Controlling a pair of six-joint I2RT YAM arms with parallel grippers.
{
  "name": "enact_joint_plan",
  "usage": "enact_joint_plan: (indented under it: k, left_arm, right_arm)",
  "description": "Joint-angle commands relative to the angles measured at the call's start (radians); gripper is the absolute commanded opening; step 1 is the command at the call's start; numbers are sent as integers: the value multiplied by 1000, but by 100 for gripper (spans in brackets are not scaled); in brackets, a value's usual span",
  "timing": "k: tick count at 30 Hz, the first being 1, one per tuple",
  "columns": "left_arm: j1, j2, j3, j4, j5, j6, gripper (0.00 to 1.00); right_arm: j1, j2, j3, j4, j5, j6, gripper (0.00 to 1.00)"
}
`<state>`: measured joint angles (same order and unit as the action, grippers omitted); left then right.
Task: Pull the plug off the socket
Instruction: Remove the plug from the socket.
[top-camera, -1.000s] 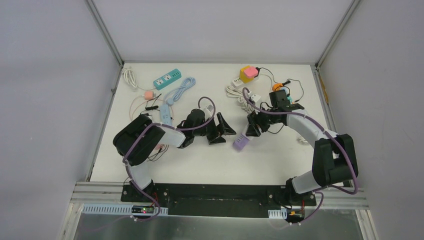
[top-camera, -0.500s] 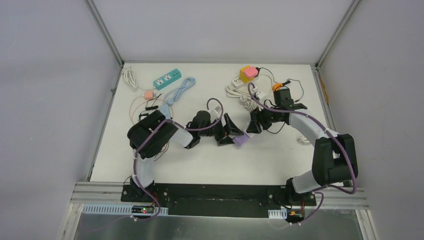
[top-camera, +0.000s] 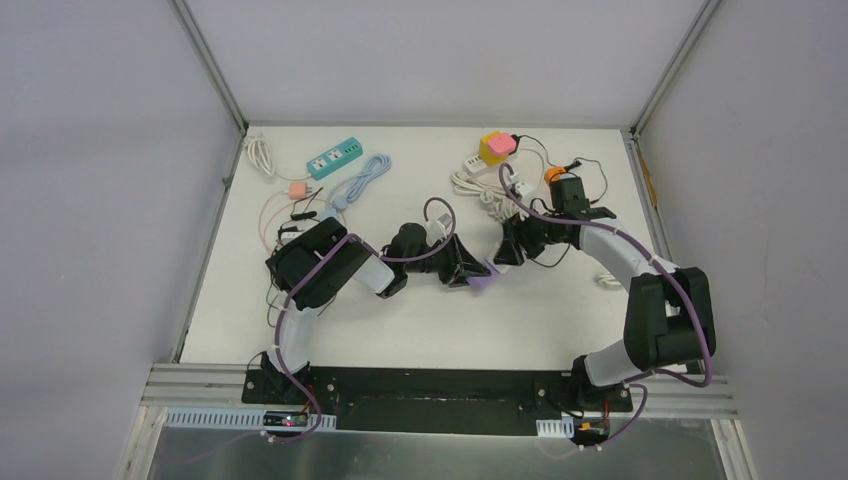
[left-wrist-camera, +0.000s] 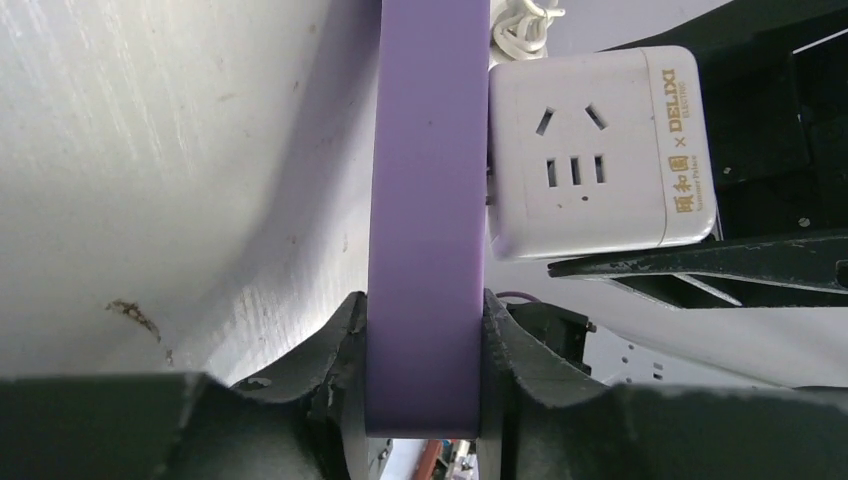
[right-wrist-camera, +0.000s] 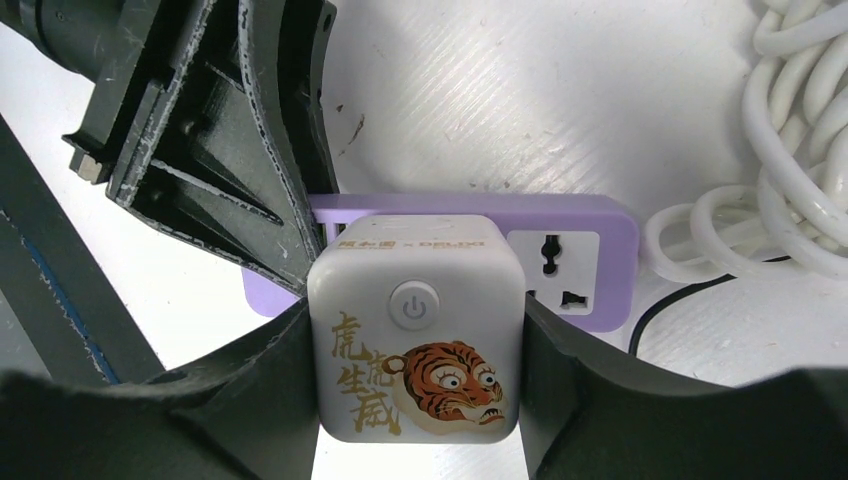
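The socket is a flat purple strip, seen edge-on in the left wrist view. My left gripper is shut on its broad faces. The plug is a white cube adapter with a tiger picture and a power button, seated in the purple socket. My right gripper is shut on the cube's two sides. In the top view both grippers meet mid-table: left gripper and right gripper on either side of the socket. The white cube still sits against the strip.
White coiled cables lie just behind the grippers, also at the right of the right wrist view. A yellow-pink cube, a teal power strip, a blue cable and a pink adapter lie at the back.
My left arm has reached right to the purple socket and its jaws have closed on it. The right gripper has kept its hold on the white plug.
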<state>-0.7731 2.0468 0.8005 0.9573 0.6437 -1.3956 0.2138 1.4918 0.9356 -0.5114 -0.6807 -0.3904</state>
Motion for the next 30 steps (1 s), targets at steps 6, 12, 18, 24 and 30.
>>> enact_joint_plan:
  k: [6, 12, 18, 24, 30]
  left_arm:
    - [-8, 34, 16, 126, 0, -66, 0]
    - [-7, 37, 18, 132, -25, -85, 0]
    - [-7, 34, -7, 122, -41, -79, 0]
    - [-8, 31, -11, 102, -47, -70, 0]
    - [-8, 41, -3, 99, -49, -69, 0]
  right_arm:
    - [0, -20, -22, 43, 10, 15, 0]
    - [137, -93, -50, 13, 100, -56, 0]
    - [-21, -40, -4, 1, -73, 10, 0]
    - [-44, -51, -44, 59, -51, 75, 0]
    - [110, -113, -48, 2, 34, -9, 0]
